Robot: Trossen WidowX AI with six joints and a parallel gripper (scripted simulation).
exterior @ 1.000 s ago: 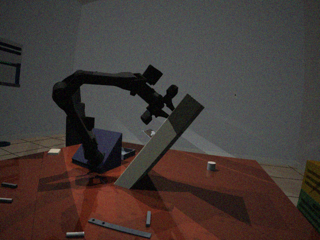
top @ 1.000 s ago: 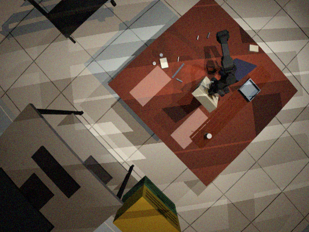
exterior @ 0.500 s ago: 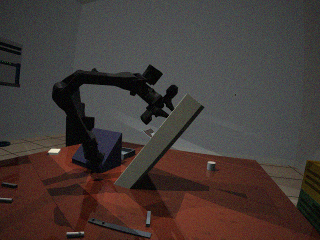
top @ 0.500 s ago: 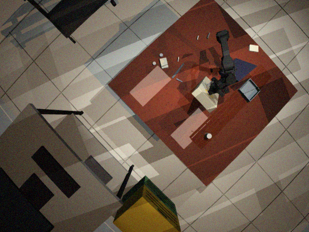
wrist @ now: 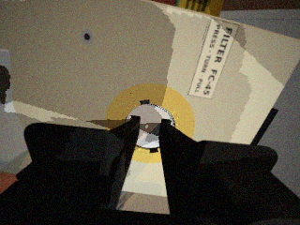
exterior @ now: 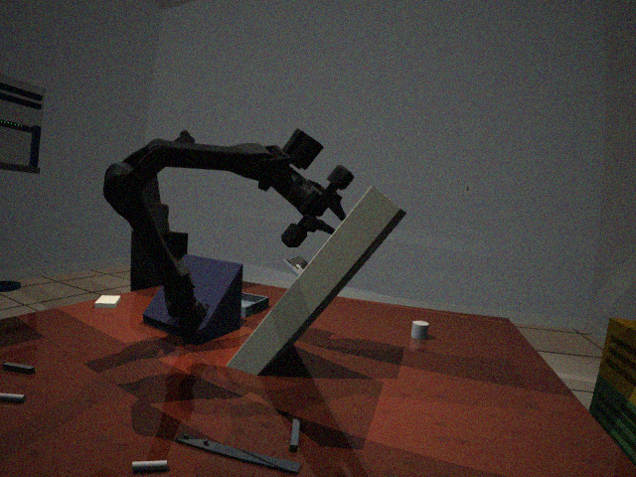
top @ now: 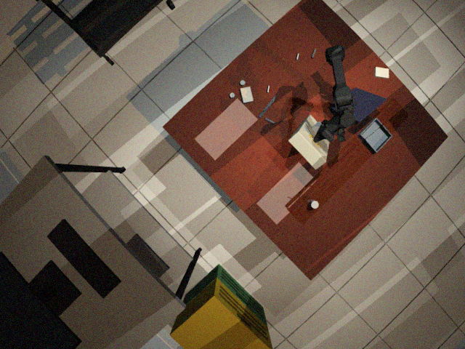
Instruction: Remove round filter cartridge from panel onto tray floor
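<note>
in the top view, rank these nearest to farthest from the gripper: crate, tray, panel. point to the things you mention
1. panel [top: 307, 150] [exterior: 313, 277] [wrist: 94, 70]: right at the gripper [top: 317, 139] [exterior: 339, 225] [wrist: 149, 123], under the fingertips
2. tray [top: 383, 144] [exterior: 256, 306]: to the right in that view, on the table
3. crate [top: 240, 311] [exterior: 616, 370] [wrist: 208, 6]: yellow and green, far down at lower left, off the table
</note>
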